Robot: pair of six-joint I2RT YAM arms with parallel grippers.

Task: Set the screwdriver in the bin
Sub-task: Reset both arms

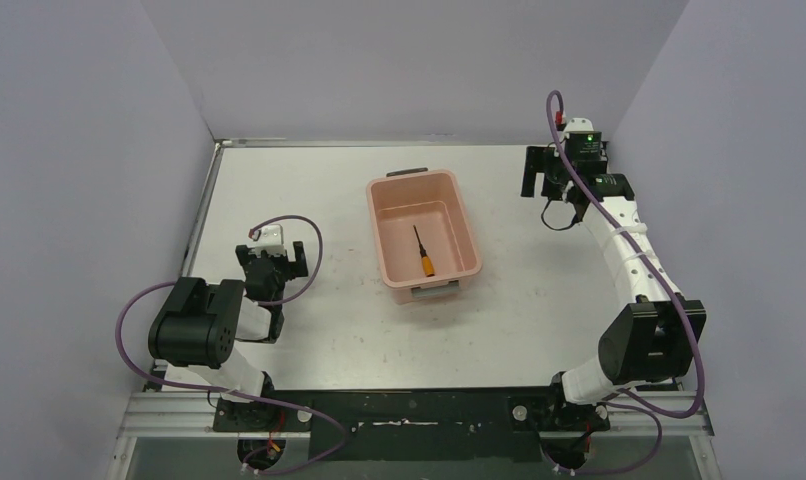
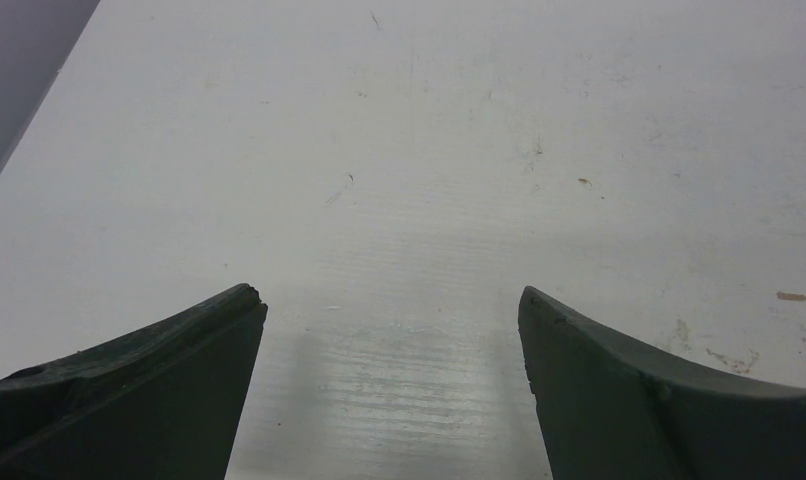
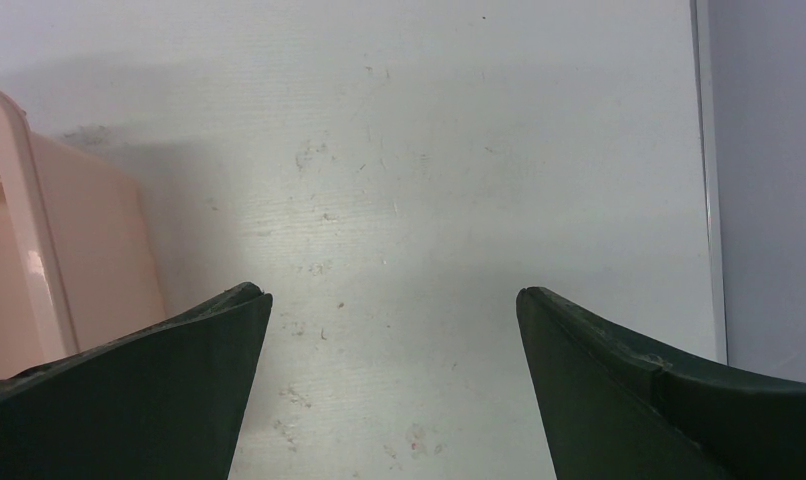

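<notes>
The small screwdriver with a short orange handle and thin black shaft [image 1: 423, 253] lies flat on the floor of the rectangular salmon-pink plastic bin [image 1: 378, 235], orange handle towards the near end and black shaft pointing to the far end. The bin sits near the middle of the scuffed white table [image 1: 309, 190], one small grey handle at each short end.

The left gripper [image 2: 391, 300] rests low over bare table on the near left, well apart from the bin; its dark fingers [image 2: 169, 380] stand wide apart with nothing between them.

The right gripper [image 3: 392, 295] hangs over the far right part of the table, to the right of the bin. Its jaws are also spread wide and hold nothing, and the bin's pink wall shows at the left edge of the right wrist view
</notes>
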